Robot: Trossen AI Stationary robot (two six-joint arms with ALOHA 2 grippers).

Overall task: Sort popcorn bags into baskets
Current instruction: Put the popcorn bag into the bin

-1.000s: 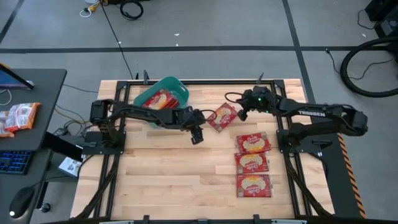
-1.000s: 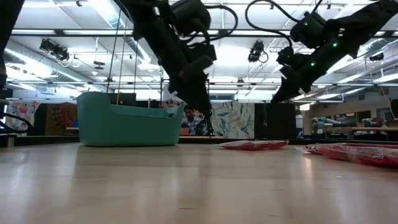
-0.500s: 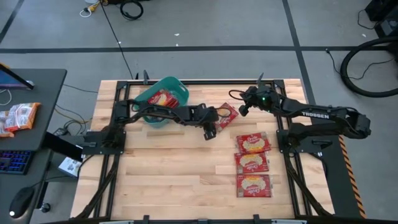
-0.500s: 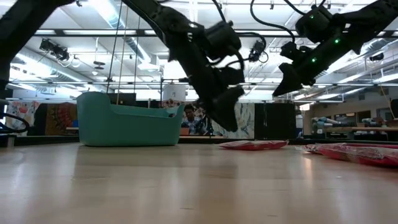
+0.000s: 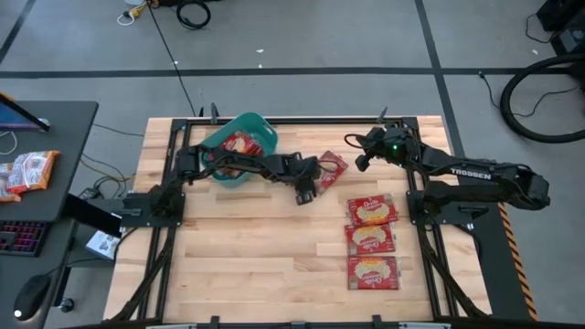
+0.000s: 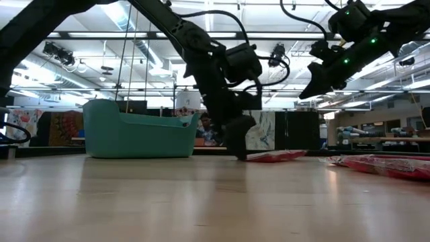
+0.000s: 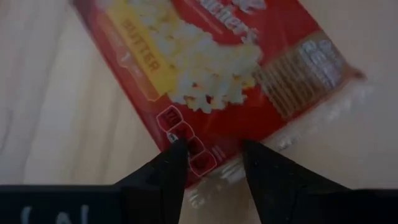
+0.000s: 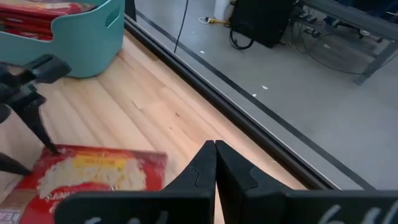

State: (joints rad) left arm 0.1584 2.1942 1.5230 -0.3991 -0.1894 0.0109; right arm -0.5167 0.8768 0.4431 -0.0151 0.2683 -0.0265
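One red popcorn bag (image 5: pixel 331 167) lies flat on the table mid-way between the arms; the left wrist view shows its cream popcorn picture (image 7: pixel 217 68). My left gripper (image 5: pixel 307 194) is open and down at the table (image 6: pixel 238 153), its fingers straddling the bag's near-left sealed end. My right gripper (image 5: pixel 359 160) is shut and hangs raised beyond the bag's far-right side (image 6: pixel 316 87). The teal basket (image 5: pixel 239 146) stands at the far left with red bags inside. Three more bags lie in a column on the right (image 5: pixel 371 239). My left gripper (image 7: pixel 211 155) comes from above, pointing down, with one fingertip (image 7: pixel 171 162) and the other (image 7: pixel 261 165) on either side of the bag's sealed short edge (image 7: pixel 208 158). Whether the fingers touch the bag, I cannot tell. The bag lies on the table.
The basket's wall (image 6: pixel 141 134) rises left of the left arm. The column of bags (image 6: pixel 383 165) lies along the table's right side. Bare wood fills the near half. An orange-and-white snack packet (image 5: pixel 27 172) sits on a side desk off the table's left.
My left gripper has swung from near the basket toward the table's right and come down onto the table at the loose bag's near-left end. My right gripper has drawn back from that bag toward the far right edge and risen, staying shut.
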